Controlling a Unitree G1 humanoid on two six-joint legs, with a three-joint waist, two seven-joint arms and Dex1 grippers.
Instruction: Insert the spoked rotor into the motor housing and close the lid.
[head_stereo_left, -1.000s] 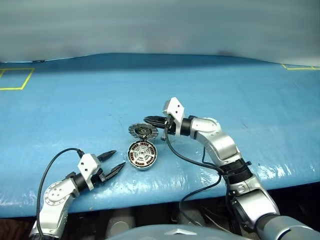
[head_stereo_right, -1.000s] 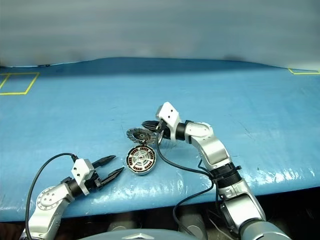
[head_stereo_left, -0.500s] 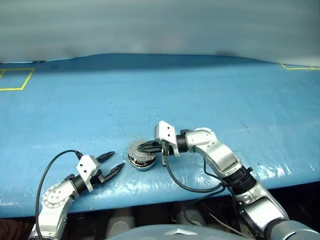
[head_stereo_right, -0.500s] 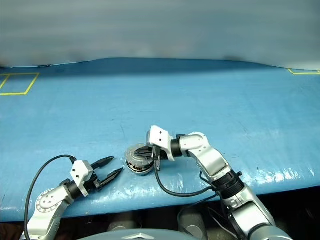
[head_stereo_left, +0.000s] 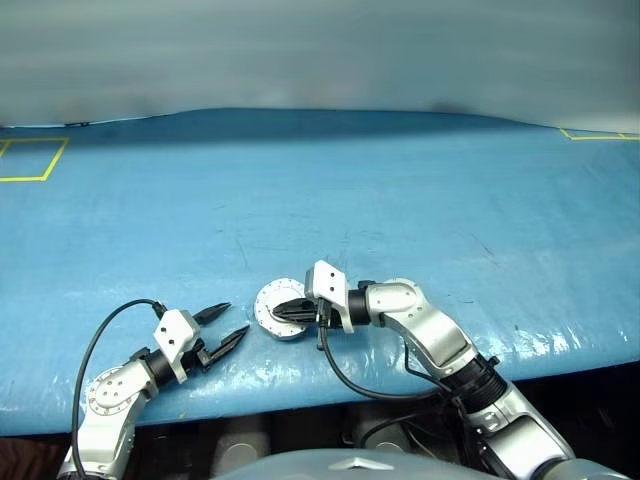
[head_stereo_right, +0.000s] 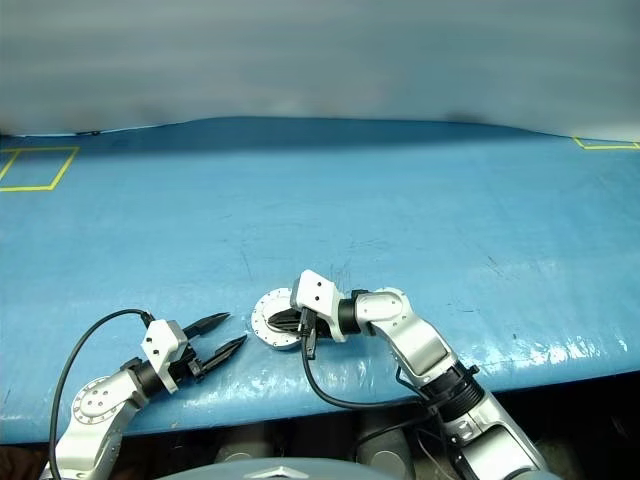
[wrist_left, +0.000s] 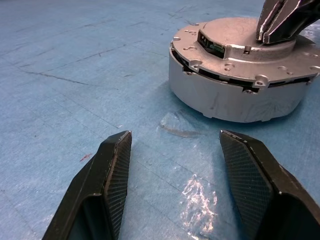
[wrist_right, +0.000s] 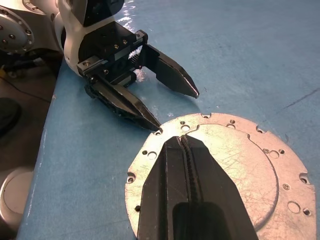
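The blue table (head_stereo_left: 420, 190) spreads wide, and near its front edge, between the two arms, stands the motor housing (wrist_left: 235, 102) with the lid (wrist_right: 235, 167) already lying flat on top of it, plain grey face up; the spoked rotor cannot be seen and is presumably shut inside. The stack looks like solid metal, so it should feel heavy for its size, rigid and not fragile, though its smooth grey wall could slip between hard fingers and slide on the glossy cover. A judged best hold would be across the housing's side wall, low down, rather than on the thin overhanging rim of the lid with its ring of small holes. The right gripper (wrist_right: 187, 145) is clenched, its two black fingers pressed together with nothing between them, and their tips rest on or just above the raised centre of the lid, as if pushing it down to seat; contact itself is hard to confirm. The left gripper (wrist_left: 172, 150) stands near the housing on the table side, its jaws spread fairly wide and empty, pointing toward the housing wall without touching it.
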